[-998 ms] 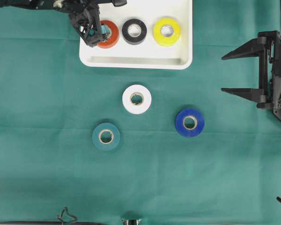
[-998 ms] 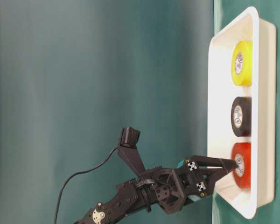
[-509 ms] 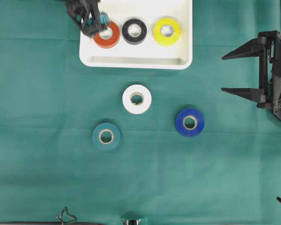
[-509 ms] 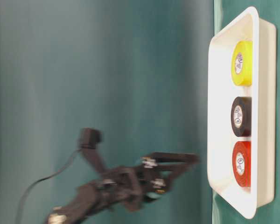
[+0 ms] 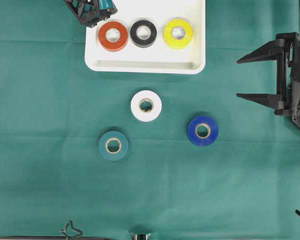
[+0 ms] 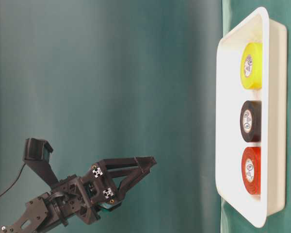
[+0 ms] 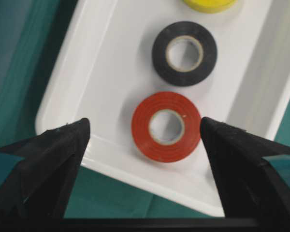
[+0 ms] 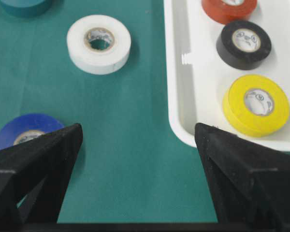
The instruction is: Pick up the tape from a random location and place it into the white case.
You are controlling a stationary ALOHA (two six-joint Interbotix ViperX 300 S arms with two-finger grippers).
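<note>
Overhead: white roll (image 5: 146, 105) near white case (image 5: 145, 65)

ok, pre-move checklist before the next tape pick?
1. Left gripper open and empty: ok.
2. Left gripper clear of the white case: ok, lifted off it in the table-level view.
3. Red tape, black tape and yellow tape lying flat in the case: ok.
4. Free tapes on the cloth: ok, white tape, teal tape, blue tape, none touching.
5. Right gripper open, parked at the side: ok.
</note>
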